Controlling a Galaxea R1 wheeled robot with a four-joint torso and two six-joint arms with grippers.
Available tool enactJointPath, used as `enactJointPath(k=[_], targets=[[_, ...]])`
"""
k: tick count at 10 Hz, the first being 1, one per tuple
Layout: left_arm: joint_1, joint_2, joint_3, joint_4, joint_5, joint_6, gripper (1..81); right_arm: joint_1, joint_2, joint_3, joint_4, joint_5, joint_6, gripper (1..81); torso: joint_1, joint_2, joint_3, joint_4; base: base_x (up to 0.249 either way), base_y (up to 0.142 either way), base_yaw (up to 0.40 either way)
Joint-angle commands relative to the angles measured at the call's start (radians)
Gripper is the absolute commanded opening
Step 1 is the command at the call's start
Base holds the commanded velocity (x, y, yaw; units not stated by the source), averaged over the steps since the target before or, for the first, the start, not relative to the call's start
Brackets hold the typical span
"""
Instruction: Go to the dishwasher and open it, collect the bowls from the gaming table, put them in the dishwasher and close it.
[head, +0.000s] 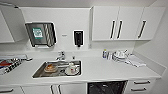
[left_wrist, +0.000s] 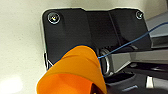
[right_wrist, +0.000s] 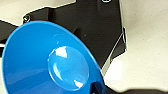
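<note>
While my left wrist camera sits right against the orange bowl (left_wrist: 72, 72), I judge it light, thin plastic, slick; best taken at the rim, and the rim looks bent, so it flexes. Blue bowl (right_wrist: 50, 60) at my right wrist: glossy, stiffer-looking, same rim hold. Each bowl seems carried, but I cannot tell how either pincer stands. Only the head camera gives the room: dishwasher (head: 107, 88) under the tabletop (head: 105, 70), dark inside showing, apparently open; sink (head: 58, 69) with dishes left of it.
</note>
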Motion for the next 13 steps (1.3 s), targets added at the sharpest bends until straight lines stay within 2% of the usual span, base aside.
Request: enactJointPath(k=[1, 3, 6, 7, 8, 10, 13], targets=[[-0.057, -0.159, 0.227, 0.004, 0.055, -0.001, 1.0, 0.038, -0.023, 0.010, 0.000, -0.044, 0.004, 1.0, 0.000, 0.000, -0.093, 0.000, 0.000, 0.000, 0.000], [-0.065, -0.225, 0.324, 0.004, 0.055, -0.001, 1.0, 0.043, -0.023, 0.010, 0.000, -0.044, 0.004, 1.0, 0.000, 0.000, -0.160, 0.000, 0.000, 0.000, 0.000], [-0.072, -0.302, 0.412, 0.004, 0.053, -0.001, 1.0, 0.043, -0.027, 0.010, 0.000, -0.044, 0.004, 1.0, 0.001, 0.001, -0.260, 0.000, 0.000, 0.000, 0.000], [-0.079, -0.334, 0.447, 0.002, 0.053, -0.001, 1.0, 0.041, -0.028, 0.010, 0.000, -0.042, 0.006, 1.0, 0.001, 0.001, -0.262, 0.000, 0.000, 0.000, 0.000], [-0.088, -0.373, 0.485, -0.001, 0.050, -0.004, 1.0, 0.040, -0.030, 0.010, 0.000, -0.041, 0.006, 1.0, 0.001, 0.001, -0.236, 0.000, 0.000, 0.000, 0.000], [-0.128, -0.467, 0.600, -0.003, 0.016, -0.009, 1.0, 0.040, -0.031, 0.010, 0.000, -0.041, 0.006, 1.0, 0.002, 0.001, -0.261, 0.000, 0.000, 0.000, 0.000], [-0.237, -0.597, 0.778, -0.019, 0.024, -0.027, 1.0, 0.043, -0.030, 0.010, 0.000, -0.042, 0.006, 1.0, 0.002, 0.002, -0.262, 0.000, 0.000, 0.000, 0.000]])
